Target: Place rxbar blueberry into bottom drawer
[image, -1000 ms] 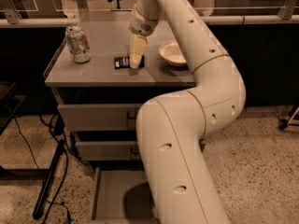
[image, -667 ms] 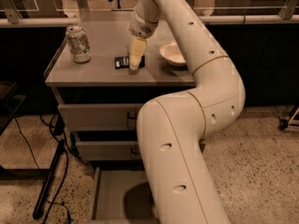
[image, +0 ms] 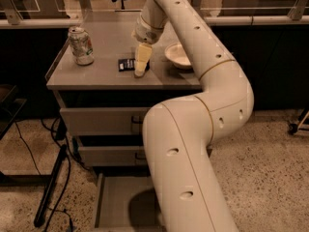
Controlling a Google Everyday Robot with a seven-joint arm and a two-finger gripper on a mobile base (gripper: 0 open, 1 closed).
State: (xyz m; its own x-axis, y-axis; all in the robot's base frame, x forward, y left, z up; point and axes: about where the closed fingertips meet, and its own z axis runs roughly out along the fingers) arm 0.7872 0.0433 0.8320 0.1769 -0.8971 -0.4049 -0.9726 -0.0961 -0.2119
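The rxbar blueberry (image: 126,64) is a small dark flat bar with white lettering, lying on the grey cabinet top (image: 101,76). My gripper (image: 141,70) reaches down onto the cabinet top at the bar's right end, and its pale fingers cover that end. The bottom drawer (image: 120,204) is pulled out at the foot of the cabinet, showing a plain grey inside, partly hidden by my arm.
A soda can (image: 81,46) stands at the cabinet top's left. A white bowl (image: 179,56) sits to the right of the gripper. Two shut drawers (image: 99,121) are above the open one. My arm (image: 193,144) fills the right foreground. Cables and a stand (image: 50,187) lie on the floor at left.
The gripper has come down a little lower onto the right end of the bar. The bar, can and bowl have not moved.
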